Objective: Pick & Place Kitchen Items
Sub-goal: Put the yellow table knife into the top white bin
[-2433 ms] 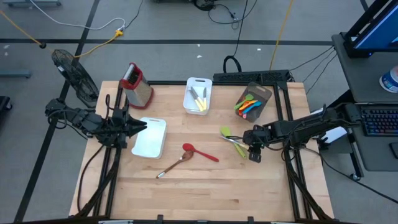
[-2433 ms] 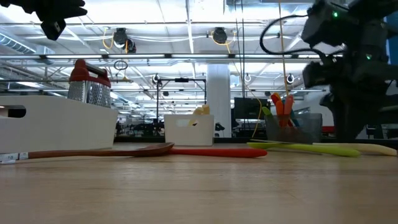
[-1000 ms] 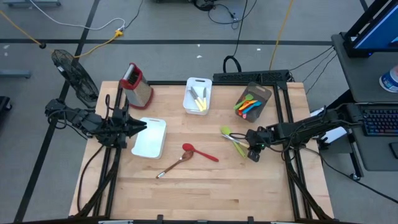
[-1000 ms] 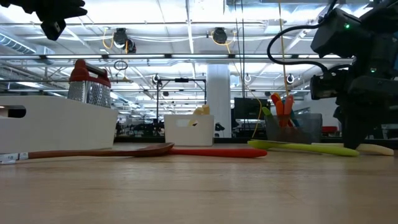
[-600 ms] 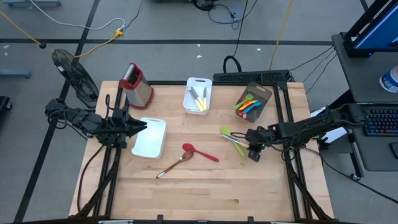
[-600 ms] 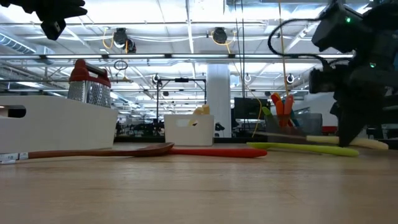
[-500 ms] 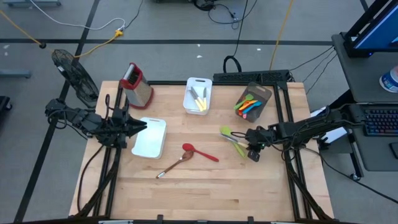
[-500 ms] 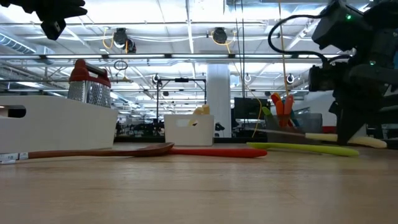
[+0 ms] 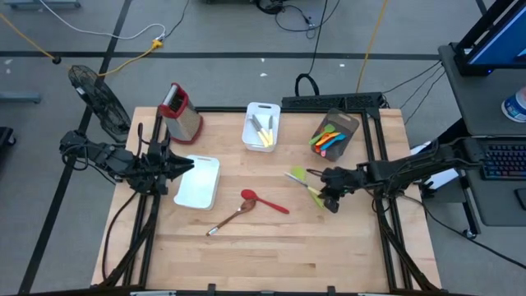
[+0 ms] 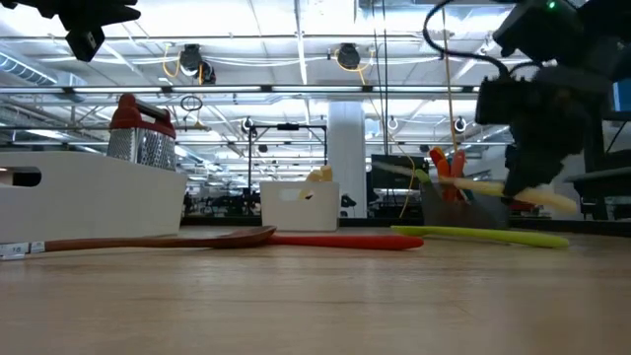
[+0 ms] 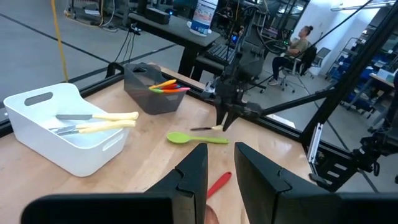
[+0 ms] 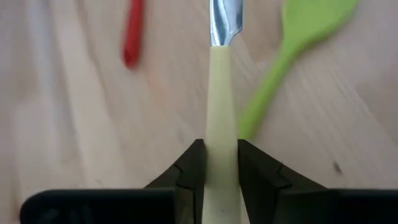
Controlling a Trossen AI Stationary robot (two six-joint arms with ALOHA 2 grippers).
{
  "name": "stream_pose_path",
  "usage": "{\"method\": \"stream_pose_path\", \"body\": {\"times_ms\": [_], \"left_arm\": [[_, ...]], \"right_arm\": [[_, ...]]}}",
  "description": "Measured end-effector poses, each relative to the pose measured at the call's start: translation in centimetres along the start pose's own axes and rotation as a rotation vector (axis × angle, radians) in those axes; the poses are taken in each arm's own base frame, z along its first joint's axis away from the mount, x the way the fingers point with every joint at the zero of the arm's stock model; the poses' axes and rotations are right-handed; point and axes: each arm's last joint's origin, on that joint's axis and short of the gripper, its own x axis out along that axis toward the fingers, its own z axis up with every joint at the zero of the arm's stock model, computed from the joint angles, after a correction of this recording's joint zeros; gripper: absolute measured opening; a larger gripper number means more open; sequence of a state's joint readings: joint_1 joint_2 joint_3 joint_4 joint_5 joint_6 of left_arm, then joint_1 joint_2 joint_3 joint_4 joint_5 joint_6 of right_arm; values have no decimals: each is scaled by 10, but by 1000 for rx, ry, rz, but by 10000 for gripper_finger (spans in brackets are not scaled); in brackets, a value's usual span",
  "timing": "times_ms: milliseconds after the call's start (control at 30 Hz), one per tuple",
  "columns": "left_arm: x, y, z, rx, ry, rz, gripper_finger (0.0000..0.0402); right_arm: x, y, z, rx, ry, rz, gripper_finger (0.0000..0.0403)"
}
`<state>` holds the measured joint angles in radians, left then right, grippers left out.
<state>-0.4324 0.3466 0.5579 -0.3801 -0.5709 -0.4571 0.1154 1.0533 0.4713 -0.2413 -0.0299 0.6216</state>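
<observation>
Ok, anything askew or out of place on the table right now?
Nothing spilled or damaged. The right gripper holds a cream-handled knife off the table. Loose on the wood: green spoon, red spoon, wooden spoon. The grater stands upright. The left gripper waits above the white tray.

Wooden table [image 9: 271,247] carries bins, grater, spoons.

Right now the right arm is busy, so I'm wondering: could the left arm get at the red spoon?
Probably yes. The left gripper hangs above the white tray holding nothing, and the red spoon lies on open wood just past the tray. Only the wooden spoon lies against its bowl; the right gripper, holding the cream knife, stays clear.
</observation>
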Motion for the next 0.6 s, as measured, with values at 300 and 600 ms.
{"method": "stream_pose_path", "body": {"times_ms": [300,600], "left_arm": [[0,0,0,36,-3,8,81],[0,0,0,38,-1,8,81]], "right_arm": [[-11,10,14,68,-159,126,64],[-19,24,26,78,-234,350,64]]}}
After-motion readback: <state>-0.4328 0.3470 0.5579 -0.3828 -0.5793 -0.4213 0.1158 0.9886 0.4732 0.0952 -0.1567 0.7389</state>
